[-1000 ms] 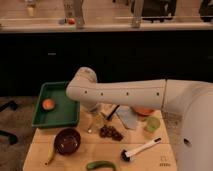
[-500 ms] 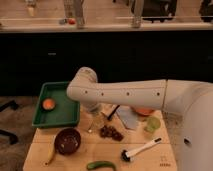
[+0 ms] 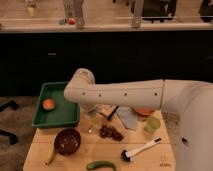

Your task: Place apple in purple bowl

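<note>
The apple [image 3: 48, 104], small and orange-red, lies in the left part of a green tray [image 3: 55, 123] at the table's back left. The purple bowl [image 3: 67, 141], dark maroon and glossy inside, stands on the wooden table just in front of the tray. My white arm reaches in from the right across the table's middle and bends down at its left end. The gripper [image 3: 92, 119] hangs below that bend, right of the tray and above the table, to the upper right of the bowl and apart from the apple.
A dark grape cluster [image 3: 111, 132] lies right of the gripper. A yellow banana [image 3: 51, 156] lies left of the bowl's front. A green pepper [image 3: 100, 164], a white brush [image 3: 141, 148], a green cup [image 3: 152, 125], a grey cloth [image 3: 128, 118] and a partly hidden orange bowl [image 3: 145, 112] are also there.
</note>
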### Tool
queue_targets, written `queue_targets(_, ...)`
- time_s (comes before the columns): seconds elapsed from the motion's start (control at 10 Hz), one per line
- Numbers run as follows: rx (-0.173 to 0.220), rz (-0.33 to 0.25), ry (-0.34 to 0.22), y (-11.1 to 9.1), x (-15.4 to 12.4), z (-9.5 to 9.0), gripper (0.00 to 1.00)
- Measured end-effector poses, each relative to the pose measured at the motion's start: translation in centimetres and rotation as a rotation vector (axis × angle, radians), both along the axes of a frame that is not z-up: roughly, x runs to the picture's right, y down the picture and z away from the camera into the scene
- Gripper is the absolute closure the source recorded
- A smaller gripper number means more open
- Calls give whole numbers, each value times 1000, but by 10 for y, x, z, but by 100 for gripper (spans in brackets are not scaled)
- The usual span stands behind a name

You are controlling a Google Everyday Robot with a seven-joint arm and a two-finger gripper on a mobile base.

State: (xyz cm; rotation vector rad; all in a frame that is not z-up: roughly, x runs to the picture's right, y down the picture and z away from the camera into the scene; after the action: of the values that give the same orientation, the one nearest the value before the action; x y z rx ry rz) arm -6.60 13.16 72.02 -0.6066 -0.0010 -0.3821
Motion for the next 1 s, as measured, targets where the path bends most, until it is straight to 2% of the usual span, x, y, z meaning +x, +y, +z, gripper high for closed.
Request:
queue_targets(0.2,-7,-15,-19,-3,-36,7,20)
queue_targets(0.4,-12,-16,-23,-7,-52,15,20)
queue_targets(0.6,-16,2,-19,-15,-65,29,20)
queue_targets(0.8,-35,65,-13,-23,-73,46,20)
queue_targets(1.0,-56,77,-24,-22,-92,57,20)
